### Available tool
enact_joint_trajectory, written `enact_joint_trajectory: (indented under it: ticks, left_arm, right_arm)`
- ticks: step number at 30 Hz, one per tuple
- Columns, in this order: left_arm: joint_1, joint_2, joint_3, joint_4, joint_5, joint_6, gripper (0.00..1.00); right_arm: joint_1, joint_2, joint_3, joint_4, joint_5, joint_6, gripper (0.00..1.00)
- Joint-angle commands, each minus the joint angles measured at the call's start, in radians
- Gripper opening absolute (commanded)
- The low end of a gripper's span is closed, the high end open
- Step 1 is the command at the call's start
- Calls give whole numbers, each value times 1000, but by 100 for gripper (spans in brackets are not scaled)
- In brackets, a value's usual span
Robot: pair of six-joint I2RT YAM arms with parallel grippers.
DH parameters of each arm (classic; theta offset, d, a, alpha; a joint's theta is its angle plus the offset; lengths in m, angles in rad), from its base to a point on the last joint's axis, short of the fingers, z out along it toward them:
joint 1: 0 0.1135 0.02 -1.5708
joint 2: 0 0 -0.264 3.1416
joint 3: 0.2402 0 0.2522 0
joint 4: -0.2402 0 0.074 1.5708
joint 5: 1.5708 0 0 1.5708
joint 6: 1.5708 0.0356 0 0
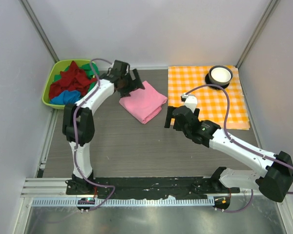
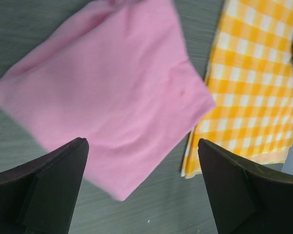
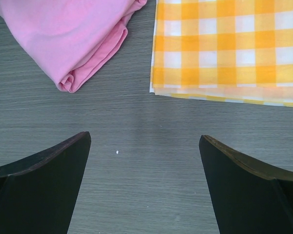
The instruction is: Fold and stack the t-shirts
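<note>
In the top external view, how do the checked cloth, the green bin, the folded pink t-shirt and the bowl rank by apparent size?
Largest to smallest:
1. checked cloth
2. green bin
3. pink t-shirt
4. bowl
The bin and the t-shirt are the closest pair, but the bin looks larger.

1. No readable text, brand, number or sign in any of the three views.
2. Light pink t-shirt (image 1: 144, 102): plain cloth, with no print or tag lettering visible.
3. Orange-and-white checked cloth (image 1: 234, 107): check pattern only, no lettering.
4. Arm housings: any markings are too small to read.
</note>
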Motion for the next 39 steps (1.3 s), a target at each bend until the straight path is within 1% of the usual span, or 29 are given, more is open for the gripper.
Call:
enact_joint_trajectory:
  ticks: [1,3,6,9,10,17,22,24,25,27,29,32,34,35,37,39]
  left_arm:
    - [-59,162,310,-228,-100,167,100]
    - [-73,254,430,-300,-123,207,100]
    - [-75,347,533,-358,-129,233,100]
    - [-76,419,602,-412,-139,262,100]
    - [-76,432,613,-424,-166,269,100]
    - [-86,509,627,-455,-185,343,100]
    - [-76,602,708,-544,-231,345,100]
    - [-50,644,739,-558,-226,319,100]
    - [-37,654,740,-555,-196,303,100]
    - [16,655,699,-509,-153,228,100]
    - [64,642,642,-434,-68,156,100]
    - [120,638,615,-376,-10,66,100]
    - [146,630,602,-343,-4,15,100]
    - [172,627,575,-291,4,-19,100]
    - [197,625,562,-254,6,-100,100]
    - [223,636,578,-237,-37,-147,100]
  right_arm:
    - [3,-16,-13,46,3,-5,100]
    - [3,-19,-14,46,5,-5,100]
    - [3,-16,-22,53,3,-4,100]
    - [5,-9,-30,57,8,-10,100]
    - [3,-7,-30,59,6,-11,100]
    - [3,7,-45,80,5,-8,100]
    - [3,22,-50,89,-9,-2,100]
    - [3,19,-54,92,-22,5,100]
    - [5,17,-54,94,-25,7,100]
    - [3,10,-57,94,-32,12,100]
    - [3,2,-60,92,-38,13,100]
    - [5,-4,-65,91,-45,13,100]
    - [3,-6,-65,92,-42,10,100]
    - [3,-4,-63,92,-41,7,100]
    - [3,2,-60,92,-45,7,100]
    - [3,5,-62,96,-49,2,100]
